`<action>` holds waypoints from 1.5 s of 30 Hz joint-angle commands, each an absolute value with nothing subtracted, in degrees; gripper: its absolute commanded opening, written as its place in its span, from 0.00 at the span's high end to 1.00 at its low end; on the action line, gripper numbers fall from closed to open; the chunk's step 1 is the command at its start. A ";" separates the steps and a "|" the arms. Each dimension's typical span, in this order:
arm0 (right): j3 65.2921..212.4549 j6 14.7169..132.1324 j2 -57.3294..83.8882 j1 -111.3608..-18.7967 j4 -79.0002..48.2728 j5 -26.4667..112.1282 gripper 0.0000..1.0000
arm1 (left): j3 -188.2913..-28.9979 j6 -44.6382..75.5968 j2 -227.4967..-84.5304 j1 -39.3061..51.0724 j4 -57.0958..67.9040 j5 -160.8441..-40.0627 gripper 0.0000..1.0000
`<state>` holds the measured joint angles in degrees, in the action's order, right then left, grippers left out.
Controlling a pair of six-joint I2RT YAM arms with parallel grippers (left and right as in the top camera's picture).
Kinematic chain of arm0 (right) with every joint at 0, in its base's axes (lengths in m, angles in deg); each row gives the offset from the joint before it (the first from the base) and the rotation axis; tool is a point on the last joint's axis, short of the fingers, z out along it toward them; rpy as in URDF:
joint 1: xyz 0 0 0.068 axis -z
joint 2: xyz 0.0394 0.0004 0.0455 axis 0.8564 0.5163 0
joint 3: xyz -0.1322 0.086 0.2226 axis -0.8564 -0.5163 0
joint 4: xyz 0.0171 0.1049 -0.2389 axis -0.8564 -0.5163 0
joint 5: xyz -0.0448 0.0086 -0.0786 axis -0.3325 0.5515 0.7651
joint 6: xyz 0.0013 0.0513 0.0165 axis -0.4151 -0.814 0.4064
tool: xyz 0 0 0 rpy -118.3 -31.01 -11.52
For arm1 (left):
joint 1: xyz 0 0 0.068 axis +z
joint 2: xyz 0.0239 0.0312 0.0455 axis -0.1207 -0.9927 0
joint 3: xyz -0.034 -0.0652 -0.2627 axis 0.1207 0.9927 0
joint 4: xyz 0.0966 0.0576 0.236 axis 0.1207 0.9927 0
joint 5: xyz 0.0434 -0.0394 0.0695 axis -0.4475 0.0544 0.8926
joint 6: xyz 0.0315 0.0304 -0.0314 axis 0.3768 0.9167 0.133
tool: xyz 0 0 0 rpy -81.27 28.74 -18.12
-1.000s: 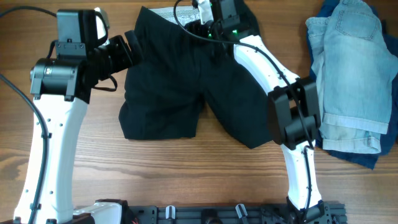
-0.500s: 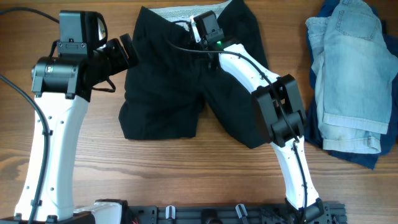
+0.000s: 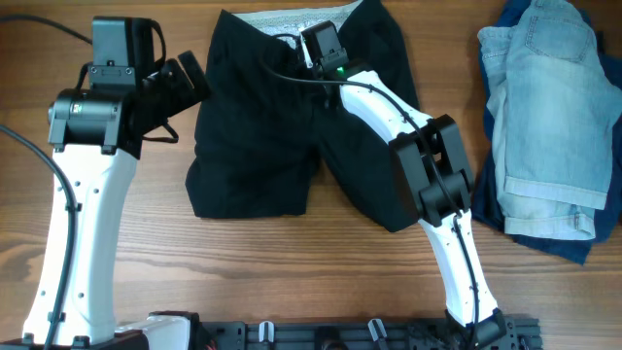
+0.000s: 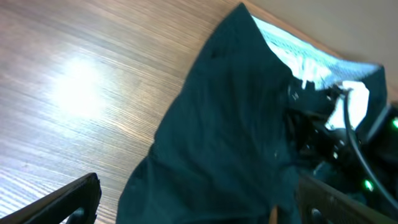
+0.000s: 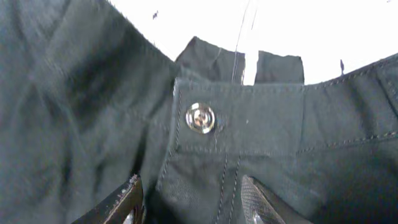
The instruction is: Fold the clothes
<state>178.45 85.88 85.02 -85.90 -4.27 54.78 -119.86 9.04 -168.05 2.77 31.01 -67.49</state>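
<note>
On the wooden table, by size:

1. Black shorts: spread flat at the far middle, waistband away from me. Pale lining shows only as a strip; my right arm hides the fly.
2. Denim shorts: heaped at the right, cut off by the frame.
3. Navy garment: mostly buried under the denim.
4. My left claw: spread wide, empty, at the black shorts' left edge.
5. My right claw: parted over the waistband, only tips visible; contact with the cloth unclear.
6. Metal snap: on the waistband tab.
</note>
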 commanded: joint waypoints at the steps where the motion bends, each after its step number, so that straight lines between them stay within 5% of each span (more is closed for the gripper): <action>1: 180.15 82.65 84.26 -86.12 -3.97 53.16 0.49 | -120.49 5.50 -168.53 5.30 31.36 -64.83 0.00; 6: 180.11 82.65 86.58 -86.12 -3.68 53.20 0.51 | -120.49 5.57 -168.53 6.09 32.56 -64.83 0.00; 10: 180.06 82.74 87.60 -86.12 -4.01 54.56 0.65 | -120.49 5.57 -168.53 6.09 32.78 -64.83 0.00; 12: 180.37 82.82 87.58 -86.12 -4.40 56.52 0.88 | -120.49 5.57 -168.53 6.09 32.76 -64.83 0.00; 14: 181.37 82.82 87.36 -86.12 -6.30 57.33 0.95 | -120.49 5.57 -168.53 6.09 32.78 -64.80 0.00; 21: 190.29 82.84 81.27 -86.12 -11.53 56.31 0.96 | -120.49 5.61 -168.53 6.09 32.78 -64.80 0.00; 33: 190.51 84.00 88.39 -84.24 9.74 57.97 0.94 | -120.49 6.24 -168.53 6.09 33.22 -64.83 0.00; 37: 190.51 82.17 92.78 -82.31 11.49 57.18 0.82 | -120.49 6.27 -168.53 6.09 33.22 -64.80 0.00; 39: 190.51 82.21 93.92 -81.70 12.51 56.85 0.19 | -120.49 6.24 -168.53 6.09 33.22 -64.83 0.00; 40: 190.53 82.23 93.88 -81.48 12.49 56.94 0.01 | -120.49 6.24 -168.53 6.09 33.22 -64.80 0.00; 45: 190.69 82.65 88.02 -81.44 7.58 57.07 0.01 | -120.49 6.24 -168.53 6.09 33.22 -64.80 0.00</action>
<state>189.68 82.65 93.16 -81.09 10.46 56.70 -119.86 6.35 -168.05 5.83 33.15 -65.74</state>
